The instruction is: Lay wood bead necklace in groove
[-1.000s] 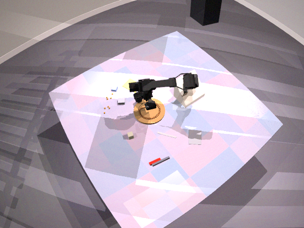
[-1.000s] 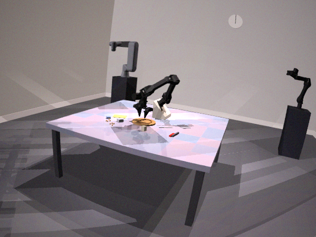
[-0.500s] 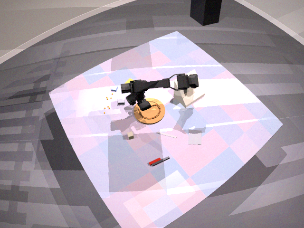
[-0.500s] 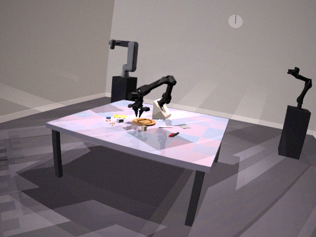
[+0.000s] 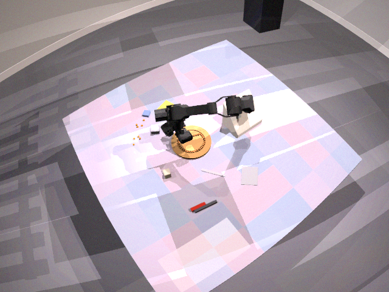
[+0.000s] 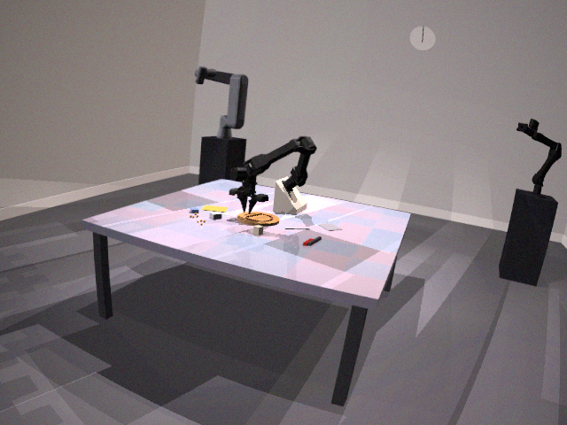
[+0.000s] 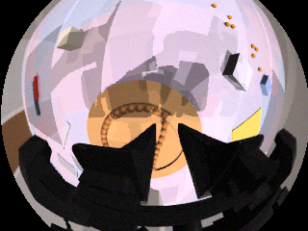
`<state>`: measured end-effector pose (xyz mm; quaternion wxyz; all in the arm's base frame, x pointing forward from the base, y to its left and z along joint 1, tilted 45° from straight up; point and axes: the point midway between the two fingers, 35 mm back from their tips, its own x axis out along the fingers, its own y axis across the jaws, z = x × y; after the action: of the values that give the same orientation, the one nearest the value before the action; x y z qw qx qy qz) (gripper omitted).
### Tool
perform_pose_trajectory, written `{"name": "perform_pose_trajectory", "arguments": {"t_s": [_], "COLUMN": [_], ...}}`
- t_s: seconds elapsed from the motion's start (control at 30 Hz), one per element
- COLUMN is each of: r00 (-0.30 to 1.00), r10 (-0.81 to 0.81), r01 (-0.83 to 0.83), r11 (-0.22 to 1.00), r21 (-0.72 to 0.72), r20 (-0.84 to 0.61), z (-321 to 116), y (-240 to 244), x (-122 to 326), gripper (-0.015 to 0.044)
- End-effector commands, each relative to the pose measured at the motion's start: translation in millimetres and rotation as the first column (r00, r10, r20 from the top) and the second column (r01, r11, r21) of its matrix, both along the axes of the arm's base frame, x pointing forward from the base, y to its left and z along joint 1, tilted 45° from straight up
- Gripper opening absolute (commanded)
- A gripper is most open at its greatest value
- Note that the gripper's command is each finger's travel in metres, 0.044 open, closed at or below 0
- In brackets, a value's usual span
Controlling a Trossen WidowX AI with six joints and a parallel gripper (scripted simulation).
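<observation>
The round bead board (image 5: 191, 156) (image 6: 242, 220) (image 7: 140, 91) lies flat on the table under my gripper. The wood bead necklace (image 5: 192, 152) (image 7: 140, 107) lies on it. Its curved part follows the groove, while a fairly straight strand cuts across the inside of the ring. In the wrist view a bare stretch of groove (image 7: 173, 166) shows at the lower right, partly behind a finger. My gripper (image 6: 247, 212) (image 7: 167, 127) is partly open and empty, low above the board. The strand appears between the fingertips in the wrist view but is not gripped. The top view hides the fingertips.
Several loose orange beads (image 5: 139, 137), a blue block (image 5: 146, 113), a yellow sheet (image 6: 214, 208) and a white-and-black block (image 7: 232, 64) lie beyond the board. A beige cube (image 5: 166, 173), a thin white stick (image 5: 212, 173), a grey square (image 5: 249, 176) and a red-and-dark bar (image 6: 312, 241) lie elsewhere.
</observation>
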<state>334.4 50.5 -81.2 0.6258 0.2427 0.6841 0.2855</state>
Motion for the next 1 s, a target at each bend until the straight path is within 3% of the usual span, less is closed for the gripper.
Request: {"name": "perform_pose_trajectory", "arguments": {"t_s": [0.0,0.5,0.67,0.97], "r00": [1.0,1.0,1.0,1.0], "r10": [0.002,0.004,0.006,0.006], "r01": [-0.002,-0.004,-0.006,-0.006], "r11": [1.0,1.0,1.0,1.0], "r21": [0.006,0.008,0.004,0.004], "r20": [-0.018,-0.023,-0.014,-0.014], "z": [-6.9,-15.2,-13.8,-13.8], "y": [6.6,15.1,13.6,13.6], "x": [-5.2,-7.7,-5.6,-5.6], "gripper": [0.012,0.012,0.0,0.0]}}
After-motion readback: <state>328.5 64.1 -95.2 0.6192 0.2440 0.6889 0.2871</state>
